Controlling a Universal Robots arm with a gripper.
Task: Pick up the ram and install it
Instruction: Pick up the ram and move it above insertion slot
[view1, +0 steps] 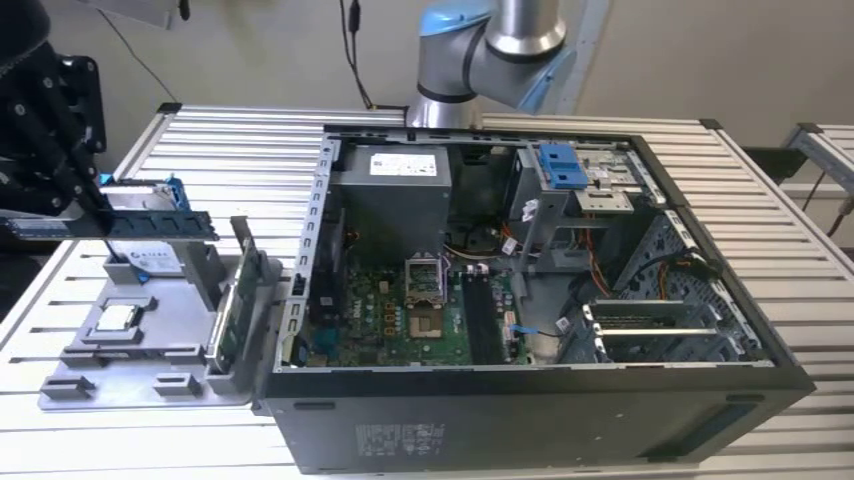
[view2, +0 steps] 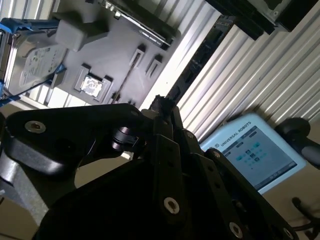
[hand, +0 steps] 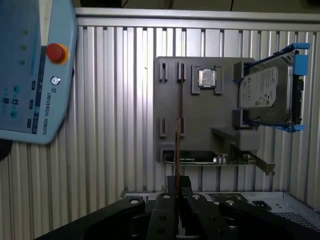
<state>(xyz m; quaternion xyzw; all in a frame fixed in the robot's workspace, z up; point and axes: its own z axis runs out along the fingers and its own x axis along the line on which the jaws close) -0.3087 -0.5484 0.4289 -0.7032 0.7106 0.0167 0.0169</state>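
Note:
The ram (view1: 154, 224) is a long dark stick hanging level in the air above the grey holder tray (view1: 147, 340), at the exterior view's left. My gripper (view1: 80, 215) is shut on it near its middle. In the first wrist view the ram (hand: 178, 125) appears edge-on as a thin line running out from between the gripper's (hand: 178, 187) fingers, over the grey holder tray (hand: 200, 120). In the second wrist view the black gripper (view2: 162, 106) linkages cover the foreground, and a long part of the ram shows beyond them.
The open computer case (view1: 747, 330) lies on the slatted table with its motherboard (view1: 400, 320) facing up. On the tray rest a hard drive with a blue frame (hand: 265, 90), a processor chip (hand: 206, 77) and a green card (view1: 227, 310). A teach pendant (hand: 25, 70) lies nearby.

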